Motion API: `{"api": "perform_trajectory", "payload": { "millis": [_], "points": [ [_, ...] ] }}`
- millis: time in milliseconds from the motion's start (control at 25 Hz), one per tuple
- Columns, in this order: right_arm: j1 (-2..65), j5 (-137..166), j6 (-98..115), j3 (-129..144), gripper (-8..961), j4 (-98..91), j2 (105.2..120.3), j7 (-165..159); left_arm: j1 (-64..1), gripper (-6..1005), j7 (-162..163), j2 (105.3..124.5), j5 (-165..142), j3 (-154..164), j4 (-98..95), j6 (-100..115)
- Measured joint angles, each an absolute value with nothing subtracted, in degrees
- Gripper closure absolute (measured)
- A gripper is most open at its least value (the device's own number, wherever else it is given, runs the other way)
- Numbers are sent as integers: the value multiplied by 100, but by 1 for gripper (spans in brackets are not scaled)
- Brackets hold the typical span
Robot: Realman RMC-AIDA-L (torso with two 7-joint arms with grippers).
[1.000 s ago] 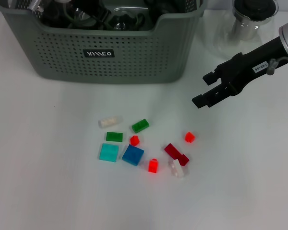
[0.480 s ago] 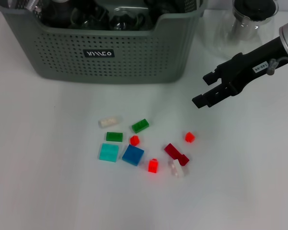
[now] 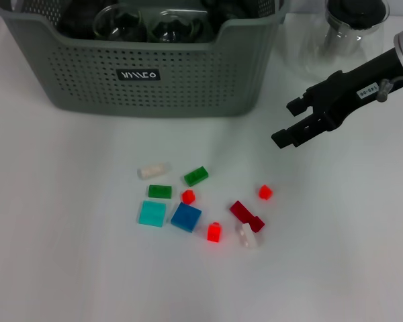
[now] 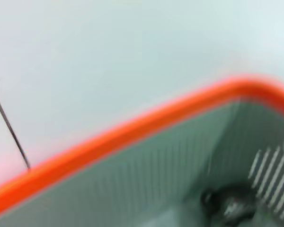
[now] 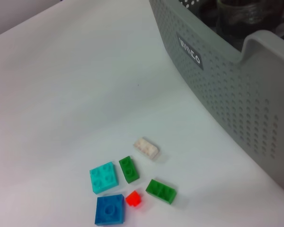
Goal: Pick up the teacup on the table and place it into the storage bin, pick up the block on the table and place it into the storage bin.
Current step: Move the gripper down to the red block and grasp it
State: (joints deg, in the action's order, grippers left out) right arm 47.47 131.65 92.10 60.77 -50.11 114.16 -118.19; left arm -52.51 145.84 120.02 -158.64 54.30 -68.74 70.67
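From the head we look steeply down on the table (image 3: 67, 268). Our right wrist view looks obliquely, nearer, sharing the storage bin (image 3: 188, 80) and blocks (image 3: 186, 217). Left wrist view sits close against an orange rim (image 4: 132, 130).

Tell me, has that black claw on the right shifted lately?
Yes, barely: the right gripper has crept toward the glass jar, away from the blocks.
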Motion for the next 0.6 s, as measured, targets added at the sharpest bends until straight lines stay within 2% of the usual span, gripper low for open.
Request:
{"api": "perform_trajectory", "payload": {
  "millis": [160, 320, 480, 600],
  "points": [
    [4746, 13166, 9247, 6114, 35, -5042, 11404, -11800, -4611, 205, 13990, 12015, -14184, 5105, -8028, 7703],
    [4756, 13166, 9299, 6127, 35, -5009, 11373, -11688, -3845, 149, 12513, 12076, -11543, 4585, -8219, 9072],
    [4771, 13167, 9374, 6129, 35, -4996, 11368, -11563, -3054, 122, 10556, 12393, -10269, 4356, -7807, 10327],
    [4813, 13214, 9464, 6188, 34, -5004, 11376, -11507, -2686, 123, 9631, 12461, -10269, 4537, -7376, 10570]
  ]
}}
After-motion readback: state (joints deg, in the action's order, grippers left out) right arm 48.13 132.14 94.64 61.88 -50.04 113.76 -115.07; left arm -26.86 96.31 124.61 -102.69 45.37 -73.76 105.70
